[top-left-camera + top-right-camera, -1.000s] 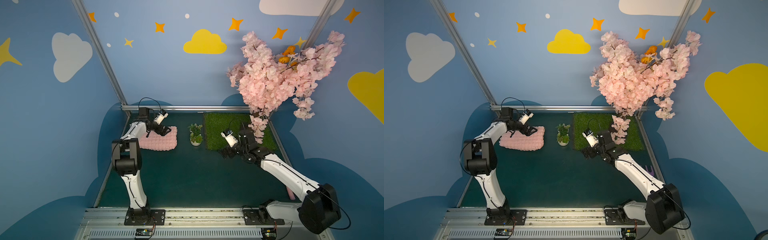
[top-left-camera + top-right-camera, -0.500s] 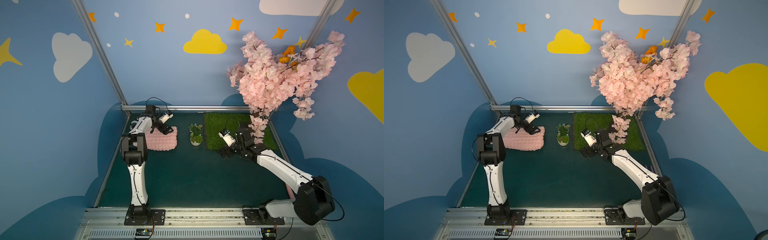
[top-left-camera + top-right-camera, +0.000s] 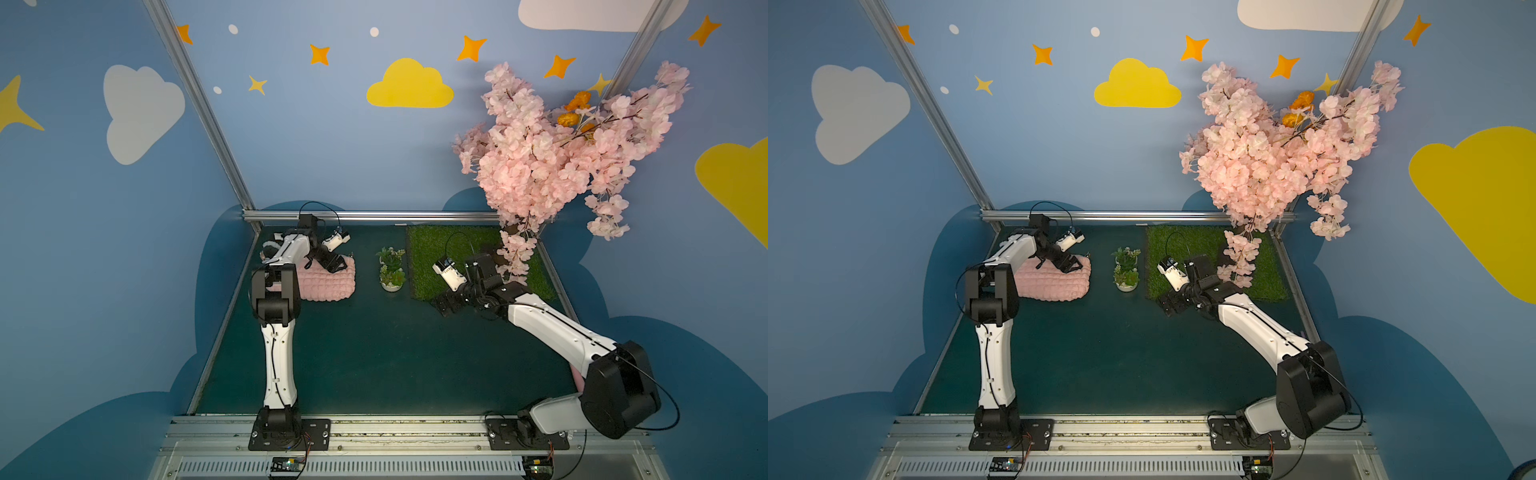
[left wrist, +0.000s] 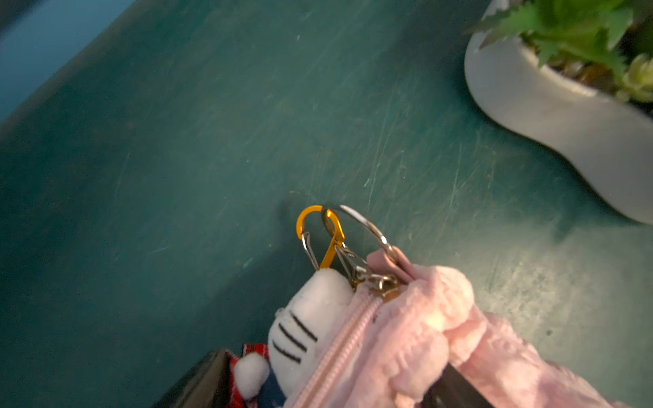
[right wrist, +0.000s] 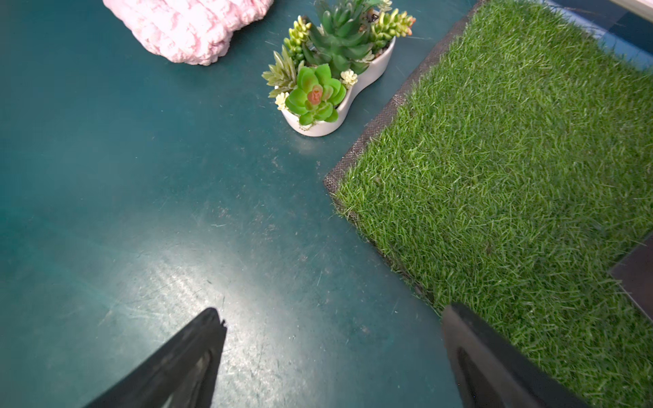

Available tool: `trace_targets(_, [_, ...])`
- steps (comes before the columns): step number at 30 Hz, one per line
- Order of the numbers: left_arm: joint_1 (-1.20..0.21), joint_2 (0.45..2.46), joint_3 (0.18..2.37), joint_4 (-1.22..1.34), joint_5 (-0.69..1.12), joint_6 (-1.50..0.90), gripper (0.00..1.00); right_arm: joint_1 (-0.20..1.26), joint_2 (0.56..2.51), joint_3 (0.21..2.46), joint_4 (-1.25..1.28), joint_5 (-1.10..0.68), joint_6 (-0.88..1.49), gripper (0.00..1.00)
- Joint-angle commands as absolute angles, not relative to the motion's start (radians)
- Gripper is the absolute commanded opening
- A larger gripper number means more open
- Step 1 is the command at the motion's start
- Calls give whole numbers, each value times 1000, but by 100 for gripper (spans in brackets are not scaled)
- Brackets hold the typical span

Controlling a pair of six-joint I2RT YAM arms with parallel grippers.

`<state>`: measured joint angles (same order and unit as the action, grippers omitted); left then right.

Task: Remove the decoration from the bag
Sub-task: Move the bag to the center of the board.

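Observation:
The pink quilted bag (image 3: 328,284) (image 3: 1054,284) lies at the far left of the table. My left gripper (image 3: 334,264) (image 3: 1069,266) is down on its far right corner. In the left wrist view the white cat-face decoration (image 4: 311,311) lies against the bag's zip edge (image 4: 406,335), hooked by an orange clip (image 4: 319,233) and a metal ring (image 4: 367,226) to the zip pull. Both lie between the left gripper's (image 4: 332,385) fingers; whether they press is unclear. My right gripper (image 3: 442,305) (image 3: 1169,305) (image 5: 332,339) hangs open and empty over the bare table by the grass mat.
A white pot of succulents (image 3: 390,274) (image 3: 1126,274) (image 5: 328,81) stands just right of the bag. The grass mat (image 3: 457,257) (image 5: 512,159) fills the far right, under a pink blossom tree (image 3: 561,145). A dark and white soft thing (image 3: 270,245) lies behind my left arm.
My left arm has swung its elbow inward, and its gripper has shifted right along the bag to its far right corner. The right gripper has drifted slightly left.

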<state>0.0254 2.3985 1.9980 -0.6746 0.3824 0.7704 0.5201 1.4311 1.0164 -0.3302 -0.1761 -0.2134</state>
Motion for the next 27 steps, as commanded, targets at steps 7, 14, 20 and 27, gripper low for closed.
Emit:
trace_targets(7, [7,2401,2011,-678,312,757,40,533,1451,1050,-356,-174,-202,98])
trace_targets(14, [0,2300,1941,-586,305,737,19,533,1460,1058,-338,-172,-203,98])
trace_targets(20, [-18,2166,1821,-518,291,746,11,532,1455,1054,-305,-200,-170,98])
trace_targets(27, [-60,1935,1584,-388,265,802,9,533,1440,1055,-243,-256,-121,98])
